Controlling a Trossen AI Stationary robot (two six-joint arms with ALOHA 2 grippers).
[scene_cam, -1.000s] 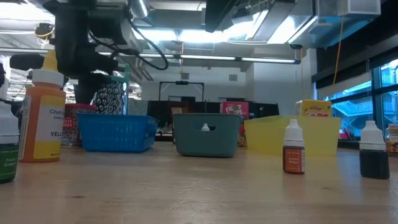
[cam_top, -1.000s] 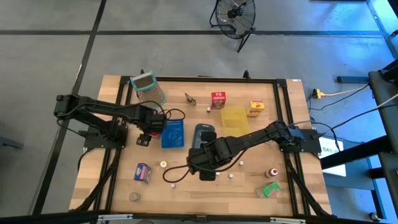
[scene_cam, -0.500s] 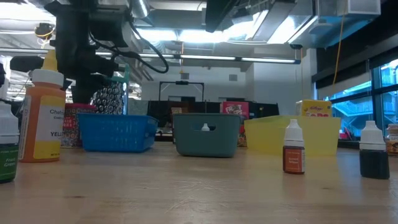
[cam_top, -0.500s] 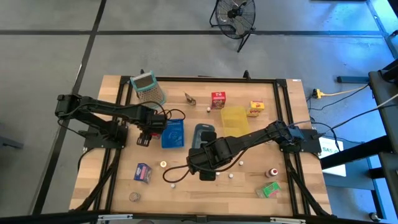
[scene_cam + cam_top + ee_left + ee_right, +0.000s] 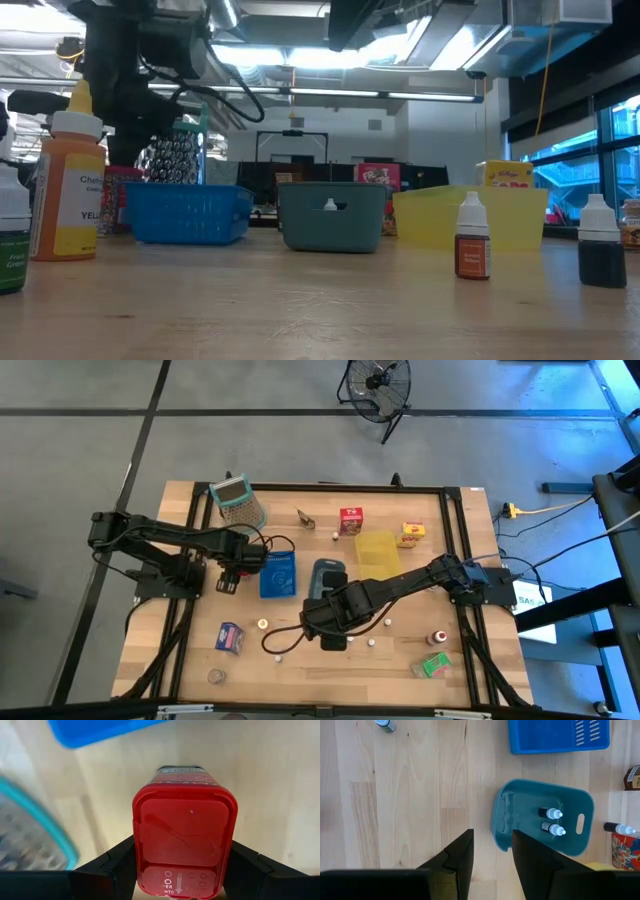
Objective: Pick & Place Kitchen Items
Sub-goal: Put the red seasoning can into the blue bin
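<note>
I can't read the red tin (image 5: 184, 845) lid print, cut by frame edge; grater (image 5: 30, 845) beside it blurred and cropped. Low view: left arm (image 5: 135, 60) hides most of what's behind it.

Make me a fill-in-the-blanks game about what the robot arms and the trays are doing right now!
1. The left end effector is closed on a container with a ____ lid.
2. The grey-blue tray holds ____ small white-capped bottles.
3. Seen from above, the yellow tray sits on the ____ arm's side of the table.
4. The right end effector hovers with ____ between its fingers.

Missing words: red; two; right; nothing
</note>
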